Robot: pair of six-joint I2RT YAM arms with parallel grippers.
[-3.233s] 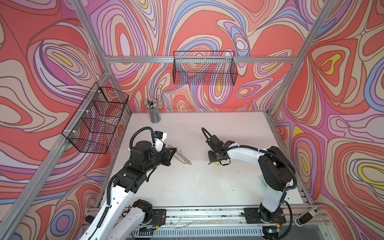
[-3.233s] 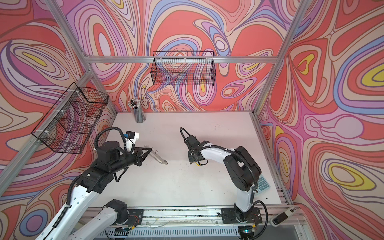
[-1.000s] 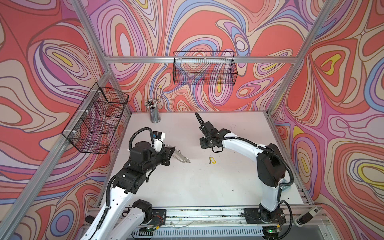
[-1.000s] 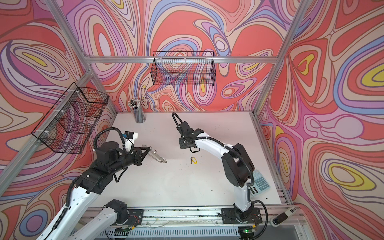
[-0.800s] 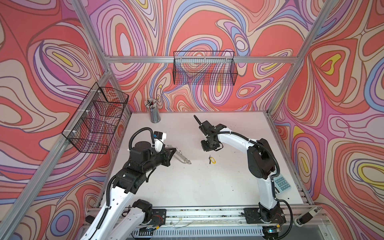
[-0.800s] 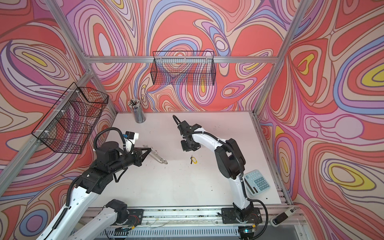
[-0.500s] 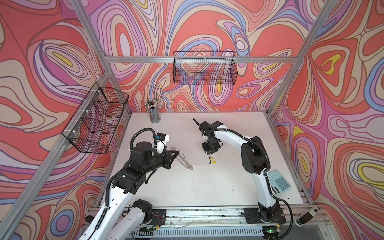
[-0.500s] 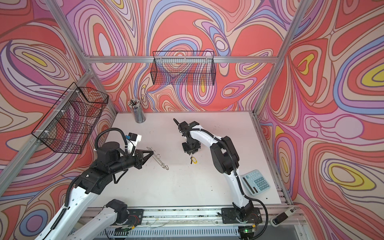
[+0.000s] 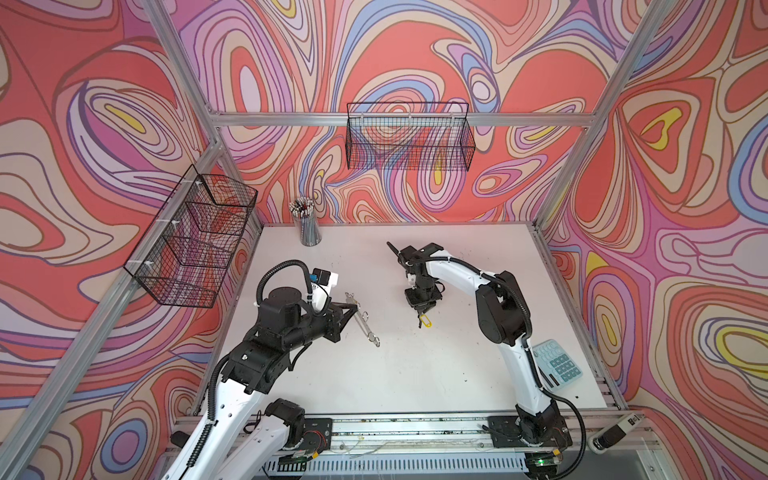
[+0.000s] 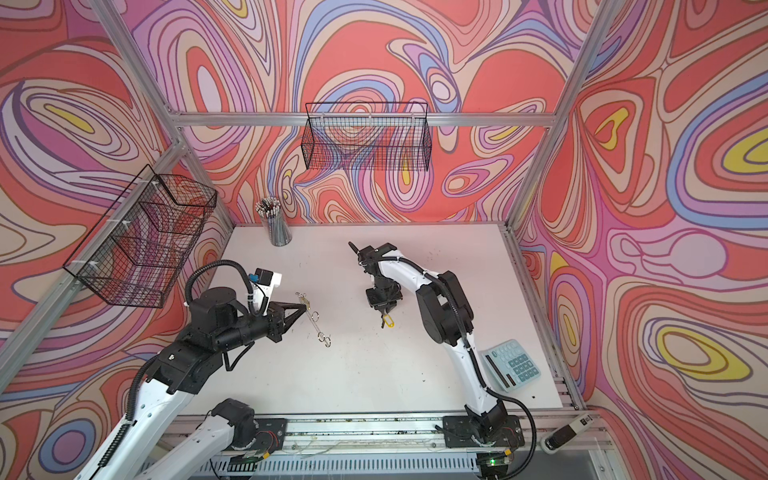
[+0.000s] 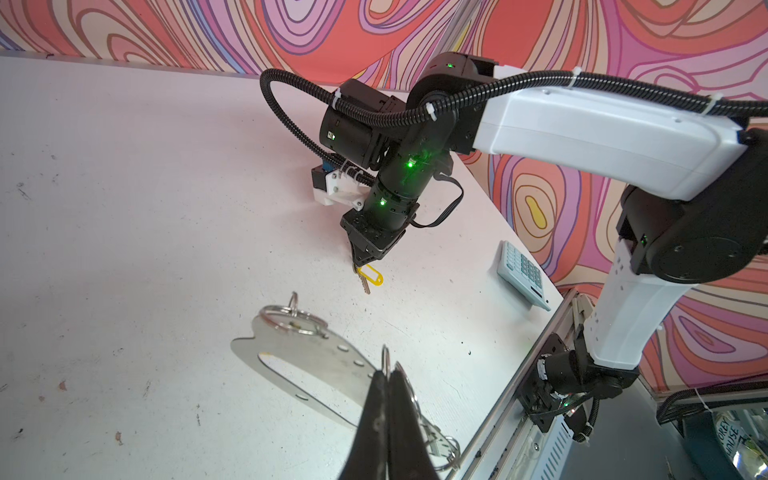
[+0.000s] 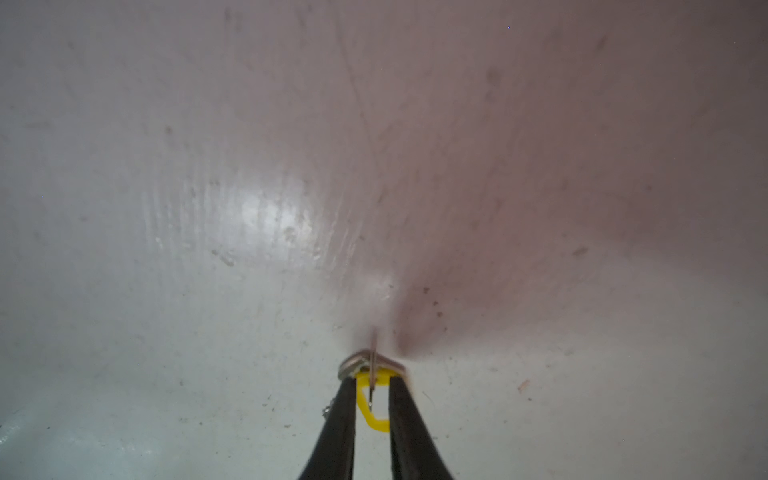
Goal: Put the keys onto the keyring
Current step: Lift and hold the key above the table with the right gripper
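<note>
My left gripper is shut on the edge of the keyring, a flat silvery plate with wire rings, held tilted above the table. One of the keys, silver with a yellow tag, lies on the table at mid-right. My right gripper points straight down onto it. Its fingers stand close together on either side of the tag's end and small ring, touching them.
A pale blue calculator lies by the front right edge. A cup of pencils stands at the back left. Wire baskets hang on the back and left walls.
The right gripper turned to point straight down at the key and its jaws narrowed round the yellow tag. The left gripper shifted the keyring slightly right and forward.
</note>
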